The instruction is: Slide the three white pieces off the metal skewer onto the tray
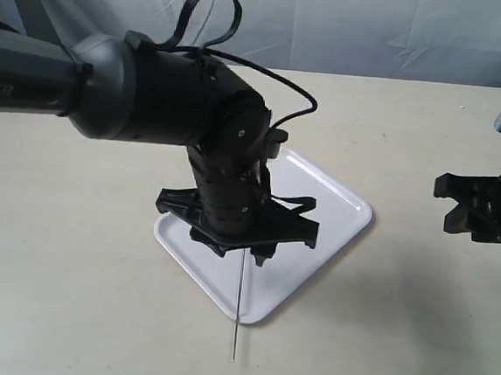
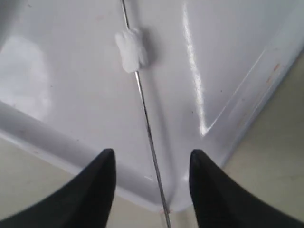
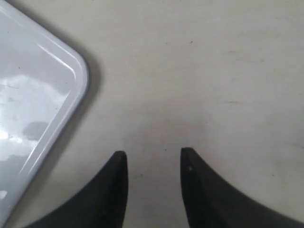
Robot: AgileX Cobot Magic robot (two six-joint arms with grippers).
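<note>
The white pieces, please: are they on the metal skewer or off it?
On it: in the left wrist view the metal skewer runs into and out of the white pieces, bunched in one clump over the tray.

- We find the tray (image 1: 341, 204) lying on the table (image 1: 66, 294), near the middle of the exterior view.
- The skewer (image 1: 236, 327) lies across the tray's near corner, with one end past the rim and out over the table.
- The pieces (image 2: 130, 47) sit bunched together on the skewer, inside the rim.
- The left gripper (image 2: 152, 159) hangs above that corner, one finger on either side of the skewer and apart from it.
- The right gripper (image 3: 153, 154) is over the table to the right of the tray, with a tray corner just beside it.
</note>
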